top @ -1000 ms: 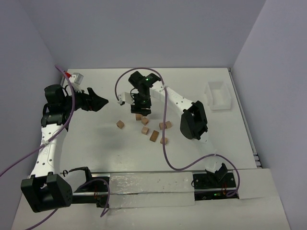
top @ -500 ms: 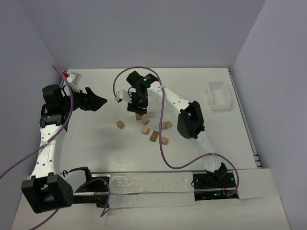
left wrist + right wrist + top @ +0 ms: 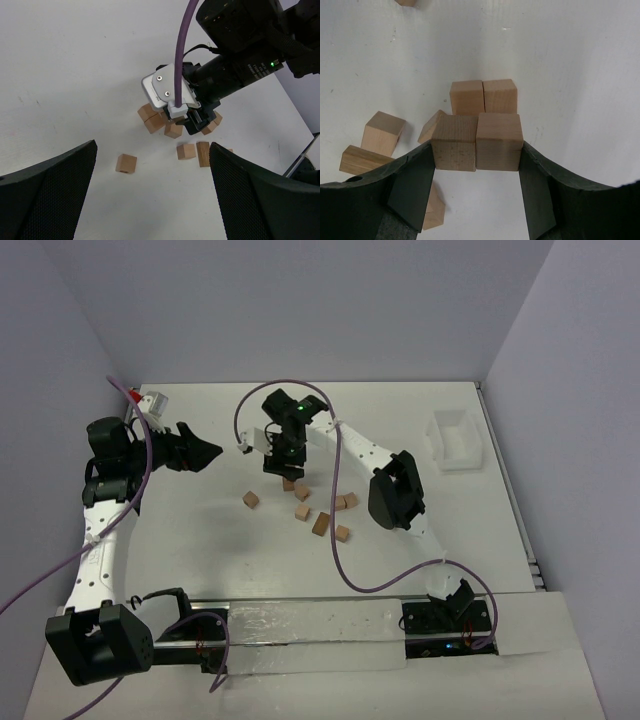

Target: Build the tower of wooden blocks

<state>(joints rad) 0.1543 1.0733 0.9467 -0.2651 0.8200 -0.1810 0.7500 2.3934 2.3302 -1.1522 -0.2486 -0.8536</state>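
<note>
Right gripper (image 3: 477, 150) part-closed on two wood blocks (image 3: 500, 135) held side by side, plain tan cubes, faint grain, left gripper (image 3: 152, 147) wide open, empty

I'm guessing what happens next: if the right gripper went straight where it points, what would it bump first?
Probably the pair of blocks side by side on the table, just beyond the two wood blocks the right gripper holds; the gap is hard to judge.
</note>
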